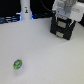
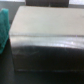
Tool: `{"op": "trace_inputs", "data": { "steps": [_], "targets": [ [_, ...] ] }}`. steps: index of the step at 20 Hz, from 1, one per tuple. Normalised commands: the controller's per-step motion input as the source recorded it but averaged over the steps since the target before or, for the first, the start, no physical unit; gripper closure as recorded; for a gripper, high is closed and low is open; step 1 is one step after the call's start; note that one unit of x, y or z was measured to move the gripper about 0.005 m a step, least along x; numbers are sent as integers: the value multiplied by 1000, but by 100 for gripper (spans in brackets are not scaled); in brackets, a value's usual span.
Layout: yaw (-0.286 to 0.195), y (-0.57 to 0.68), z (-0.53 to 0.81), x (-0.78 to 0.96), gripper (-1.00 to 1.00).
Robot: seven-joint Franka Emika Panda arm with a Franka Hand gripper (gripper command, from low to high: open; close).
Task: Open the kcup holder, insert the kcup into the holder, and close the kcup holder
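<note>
The kcup holder (image 1: 62,28) is a black box with two recesses on its front, standing at the exterior view's upper right on the white table. My gripper (image 1: 64,15) hangs just over its top; its fingers are too blurred to read. In the wrist view the holder's glossy top and upper front (image 2: 44,39) fill the frame, and no fingers show. The tray looks pushed in. The kcup (image 1: 18,64), a small whitish pod with a green top, sits alone on the table at the exterior view's lower left, far from the gripper.
A white upright object (image 1: 25,11) stands at the back of the table (image 1: 45,55), with dark items (image 1: 7,20) along the back left edge. A teal thing (image 2: 4,27) shows beside the holder in the wrist view.
</note>
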Motion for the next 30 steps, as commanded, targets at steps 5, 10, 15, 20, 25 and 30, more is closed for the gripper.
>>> {"op": "trace_inputs", "data": {
  "steps": [5, 10, 15, 20, 25, 30],
  "targets": [
    [-12, -33, 0, 56, 100],
    [-14, -93, 37, 277, 100],
    [-17, -89, 48, 357, 100],
    [-15, -95, 49, 349, 100],
    [-18, -100, 62, 365, 100],
    [-22, -120, 216, 640, 100]
  ]
}}
